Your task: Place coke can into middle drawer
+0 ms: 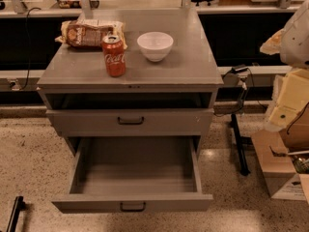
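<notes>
The coke can [114, 55] is red with white script and a silver top. It stands upright on the grey cabinet top [183, 66], at the front left. The middle drawer [133, 201], the lowest one, is pulled fully out towards me and its inside is bare. A small dark handle [132, 207] sits on its front. My gripper is open at the right edge, and nothing holds the can.
A white bowl [155, 45] stands right of the can and a snack bag [87, 34] lies behind it. A shut drawer front [130, 121] sits above the open drawer. Cardboard boxes [285, 144] and a black stand [239, 139] are on the right. My white rounded gripper [295, 33] fills the upper right edge.
</notes>
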Tool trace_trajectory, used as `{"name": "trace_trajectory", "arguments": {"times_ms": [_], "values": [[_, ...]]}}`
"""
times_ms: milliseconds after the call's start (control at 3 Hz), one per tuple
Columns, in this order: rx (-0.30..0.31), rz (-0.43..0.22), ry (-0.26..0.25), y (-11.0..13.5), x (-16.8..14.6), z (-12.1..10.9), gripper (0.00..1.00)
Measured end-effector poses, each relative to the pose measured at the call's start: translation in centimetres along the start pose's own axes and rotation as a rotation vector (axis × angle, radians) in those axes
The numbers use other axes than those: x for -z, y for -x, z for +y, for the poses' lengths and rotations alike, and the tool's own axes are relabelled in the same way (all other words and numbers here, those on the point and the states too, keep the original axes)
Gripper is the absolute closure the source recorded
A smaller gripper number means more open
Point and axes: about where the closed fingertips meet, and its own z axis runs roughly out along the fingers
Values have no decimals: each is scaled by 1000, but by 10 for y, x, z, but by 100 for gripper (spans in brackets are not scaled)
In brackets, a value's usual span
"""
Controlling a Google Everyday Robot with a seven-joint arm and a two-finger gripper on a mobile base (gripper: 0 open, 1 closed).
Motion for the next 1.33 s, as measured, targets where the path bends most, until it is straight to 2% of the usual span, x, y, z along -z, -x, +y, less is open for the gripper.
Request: {"name": "trace_trajectory", "arguments": {"times_ms": [333, 667, 1000, 1333], "values": [[2, -4, -4, 2, 1, -1, 0], [62, -98, -25, 49, -1, -28, 0], [125, -289, -52, 128, -6, -67, 0], [169, -578, -38, 208, -19, -102, 0]]}}
